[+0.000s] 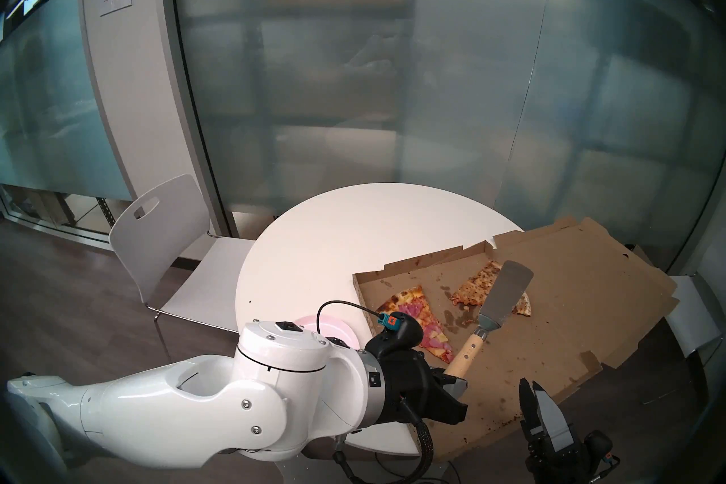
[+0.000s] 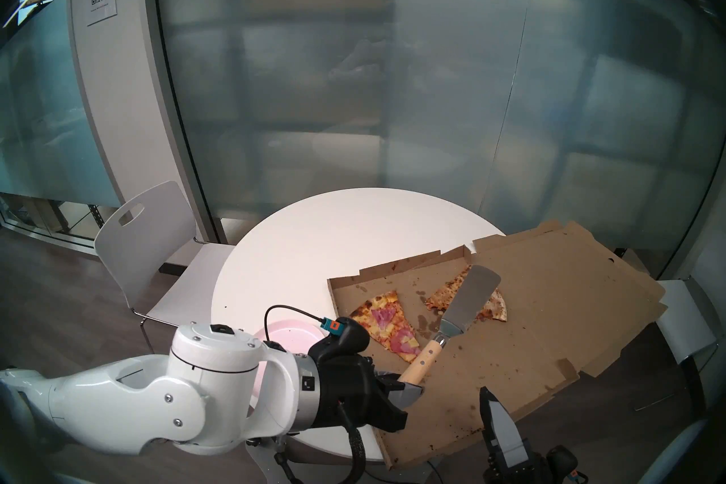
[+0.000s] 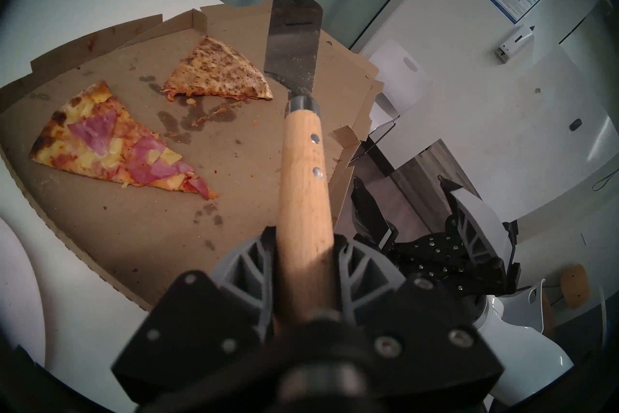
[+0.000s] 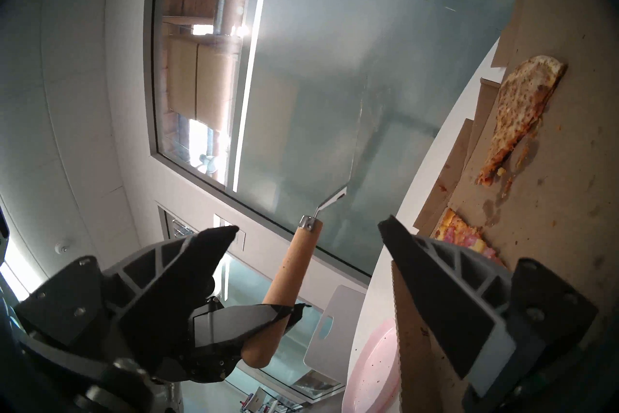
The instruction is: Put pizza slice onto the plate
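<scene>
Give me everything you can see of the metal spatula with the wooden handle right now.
The metal spatula with the wooden handle has a flat, crumb-speckled steel blade on a cranked neck and two rivets in a pale, rounded handle. The left gripper is shut on the handle's lower end. The empty blade is raised above the open cardboard pizza box, over the browned speckled slice.
</scene>
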